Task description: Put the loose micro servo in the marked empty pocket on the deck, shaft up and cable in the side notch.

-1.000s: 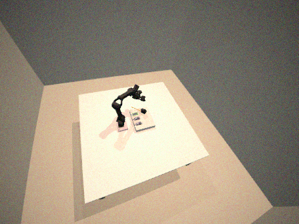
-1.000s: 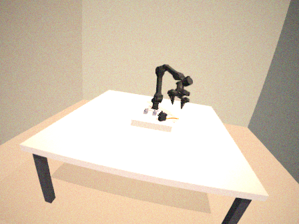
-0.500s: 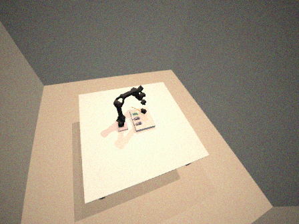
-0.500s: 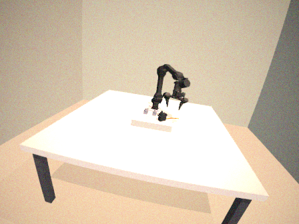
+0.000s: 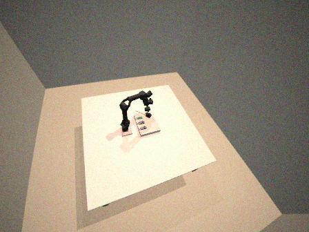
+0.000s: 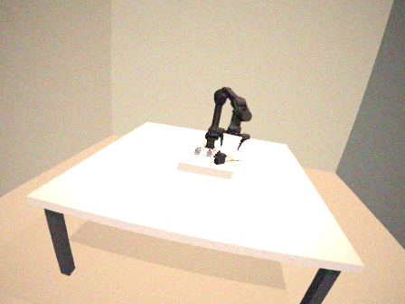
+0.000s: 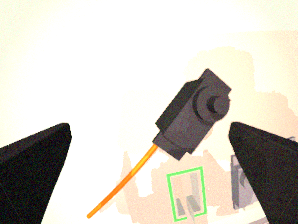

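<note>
The loose servo [image 5: 148, 115] [image 6: 220, 157] [image 7: 187, 115] is dark, with its output shaft up. It appears to rest on the pale deck [image 5: 153, 128] [image 6: 205, 169] near its edge. Its orange cable [image 7: 131, 177] [image 6: 234, 160] runs to the lower left in the wrist view. My gripper [image 5: 149, 105] [image 6: 230, 147] [image 7: 152, 130] is open and empty, above the servo. In the wrist view the servo lies diagonally between the fingertips, closer to the right one. The green-outlined pocket [image 7: 185, 171] [image 5: 139, 118] is empty, below the servo in that view.
Two mounted servos [image 5: 141, 122] [image 6: 198, 151] sit in a row beside the marked pocket. One mounted servo [image 7: 241, 187] is partly covered by the right finger in the wrist view. The arm's base [image 5: 125, 126] stands beside the deck on the white table [image 5: 145, 169] [image 6: 181, 204].
</note>
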Controlling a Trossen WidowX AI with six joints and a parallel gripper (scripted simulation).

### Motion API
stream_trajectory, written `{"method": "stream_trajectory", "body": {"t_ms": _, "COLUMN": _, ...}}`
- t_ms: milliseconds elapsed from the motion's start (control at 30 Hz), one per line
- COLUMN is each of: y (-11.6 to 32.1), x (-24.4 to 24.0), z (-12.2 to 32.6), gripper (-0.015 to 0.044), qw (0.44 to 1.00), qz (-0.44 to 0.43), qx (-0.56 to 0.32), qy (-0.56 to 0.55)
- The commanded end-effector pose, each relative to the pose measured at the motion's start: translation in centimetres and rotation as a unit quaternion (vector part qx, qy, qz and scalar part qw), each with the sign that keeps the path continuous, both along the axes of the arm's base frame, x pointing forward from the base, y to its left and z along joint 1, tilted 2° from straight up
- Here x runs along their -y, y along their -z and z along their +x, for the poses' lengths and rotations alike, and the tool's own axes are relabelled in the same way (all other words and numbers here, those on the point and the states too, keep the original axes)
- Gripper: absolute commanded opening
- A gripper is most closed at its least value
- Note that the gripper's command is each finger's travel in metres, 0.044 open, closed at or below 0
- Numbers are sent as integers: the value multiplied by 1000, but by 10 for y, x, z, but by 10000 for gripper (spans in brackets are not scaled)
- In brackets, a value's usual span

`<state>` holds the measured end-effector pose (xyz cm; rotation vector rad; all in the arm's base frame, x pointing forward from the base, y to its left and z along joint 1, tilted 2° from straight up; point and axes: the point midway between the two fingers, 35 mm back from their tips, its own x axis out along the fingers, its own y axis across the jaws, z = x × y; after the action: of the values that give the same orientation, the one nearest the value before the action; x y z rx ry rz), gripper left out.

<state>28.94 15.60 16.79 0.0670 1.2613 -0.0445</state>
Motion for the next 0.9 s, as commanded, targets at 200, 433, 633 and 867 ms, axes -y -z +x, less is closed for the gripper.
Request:
{"method": "stream_trajectory", "body": {"t_ms": 200, "y": 4, "x": 17, "z": 0, "gripper": 440, "qw": 985, "qz": 42, "qx": -76, "qy": 151}}
{"method": "stream_trajectory", "body": {"t_ms": 433, "y": 6, "x": 28, "z": -2, "gripper": 440, "qw": 957, "qz": 62, "qx": -125, "qy": 254}}
{"method": "stream_trajectory", "body": {"t_ms": 633, "y": 6, "x": 33, "z": -2, "gripper": 440, "qw": 938, "qz": 70, "qx": -148, "qy": 306}}
{"method": "stream_trajectory", "body": {"t_ms": 867, "y": 12, "x": 33, "z": -2, "gripper": 440, "qw": 938, "qz": 70, "qx": -148, "qy": 306}}
